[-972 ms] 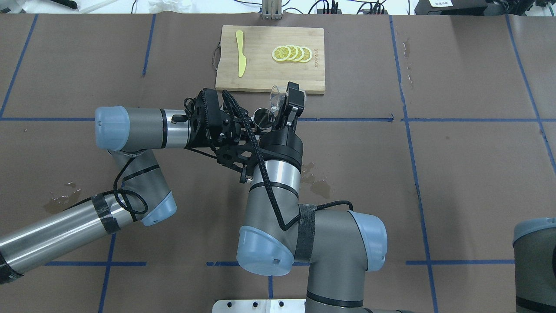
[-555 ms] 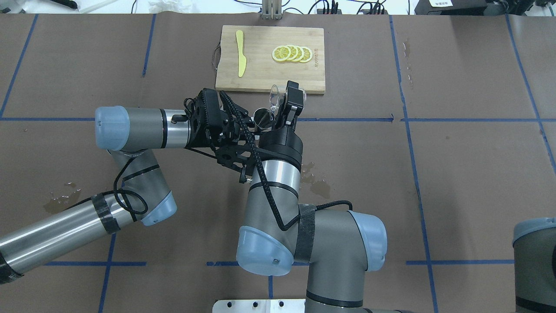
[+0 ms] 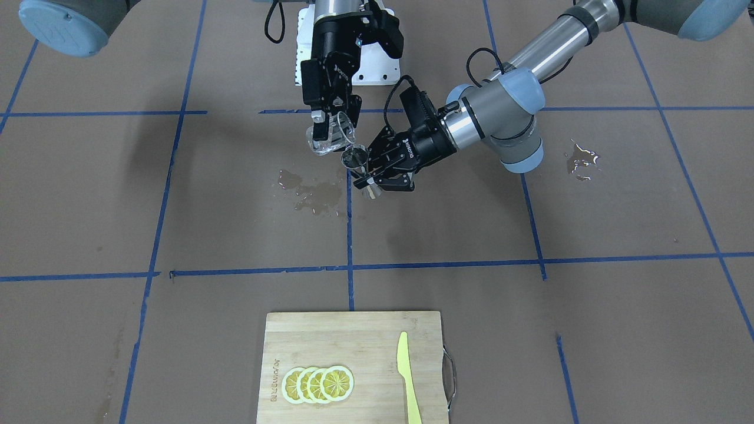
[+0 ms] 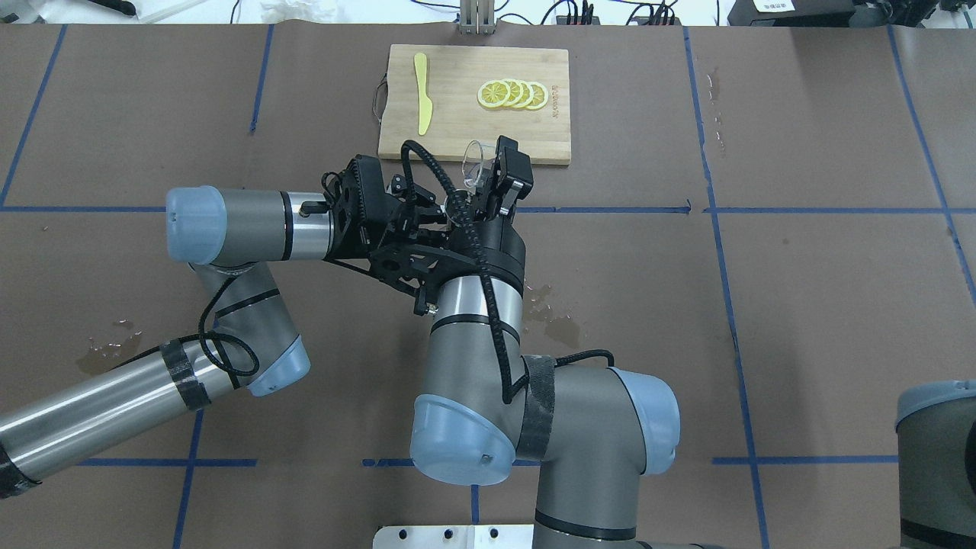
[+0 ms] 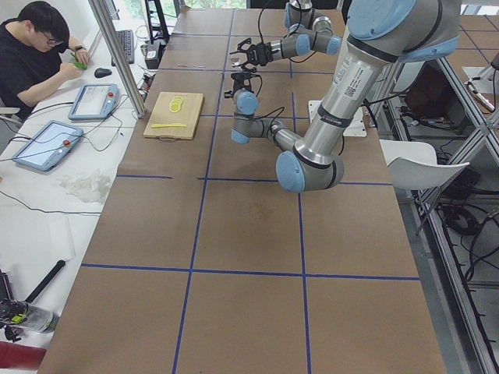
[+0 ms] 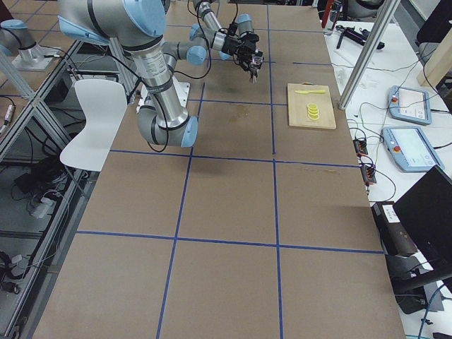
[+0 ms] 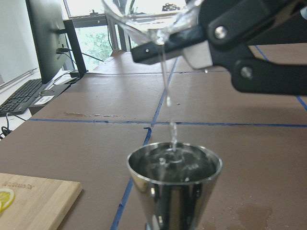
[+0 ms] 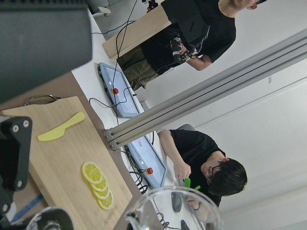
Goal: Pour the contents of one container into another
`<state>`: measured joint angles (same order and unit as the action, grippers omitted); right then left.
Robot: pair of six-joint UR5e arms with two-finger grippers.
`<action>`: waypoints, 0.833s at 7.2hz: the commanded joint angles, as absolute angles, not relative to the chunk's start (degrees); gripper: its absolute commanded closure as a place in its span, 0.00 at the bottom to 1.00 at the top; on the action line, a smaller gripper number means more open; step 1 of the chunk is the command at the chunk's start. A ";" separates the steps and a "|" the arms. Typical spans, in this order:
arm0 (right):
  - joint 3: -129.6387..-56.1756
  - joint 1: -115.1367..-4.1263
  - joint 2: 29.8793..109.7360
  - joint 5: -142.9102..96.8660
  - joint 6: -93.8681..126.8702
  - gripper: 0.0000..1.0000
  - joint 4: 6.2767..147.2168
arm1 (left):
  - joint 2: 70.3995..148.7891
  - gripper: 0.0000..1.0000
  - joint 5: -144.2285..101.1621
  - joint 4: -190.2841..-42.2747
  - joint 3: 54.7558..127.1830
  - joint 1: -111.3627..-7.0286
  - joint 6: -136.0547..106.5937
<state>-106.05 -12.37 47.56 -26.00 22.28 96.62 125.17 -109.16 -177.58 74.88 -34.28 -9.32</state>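
Observation:
The clear glass beaker (image 3: pixel 327 141) is tipped on its side in the air, with my right gripper (image 3: pixel 333 125) shut on it. A thin stream of water (image 7: pixel 168 96) falls from the beaker's lip (image 7: pixel 149 21) into the steel jigger (image 7: pixel 173 177). The jigger (image 3: pixel 355 158) stands upright just below the beaker, held at its waist by my left gripper (image 3: pixel 370 176), which is shut on it. Water fills most of its upper cup. In the overhead view the beaker (image 4: pixel 474 164) shows above the right gripper (image 4: pixel 488 181), and a cable hides most of the jigger.
A bamboo cutting board (image 4: pixel 457 130) with lemon slices (image 4: pixel 512 94) and a yellow knife (image 4: pixel 422 93) lies just beyond the grippers. Water puddles (image 3: pixel 311 194) mark the table under the arms, another puddle (image 3: pixel 580 156) lies by the left arm. Operators sit past the table's far edge.
The right wrist has turned and tipped the beaker further, shifting it left over the jigger. Its cable has swung across the jigger. The left arm has held still.

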 commanded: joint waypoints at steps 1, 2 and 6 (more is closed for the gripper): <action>-110.89 -12.57 48.68 -31.08 33.17 1.00 95.45 | 125.16 1.00 -109.16 -177.71 74.88 -34.28 -9.32; -115.09 -12.74 50.34 -32.59 34.61 1.00 95.45 | 125.07 1.00 -109.16 -177.71 74.88 -34.28 -9.32; -117.42 -13.01 55.69 -37.24 47.93 1.00 84.69 | 124.89 1.00 -109.07 -178.15 74.88 -34.37 -9.75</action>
<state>-117.29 -12.96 53.14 -35.30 42.65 90.39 125.04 -109.08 -178.04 74.88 -34.33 -9.64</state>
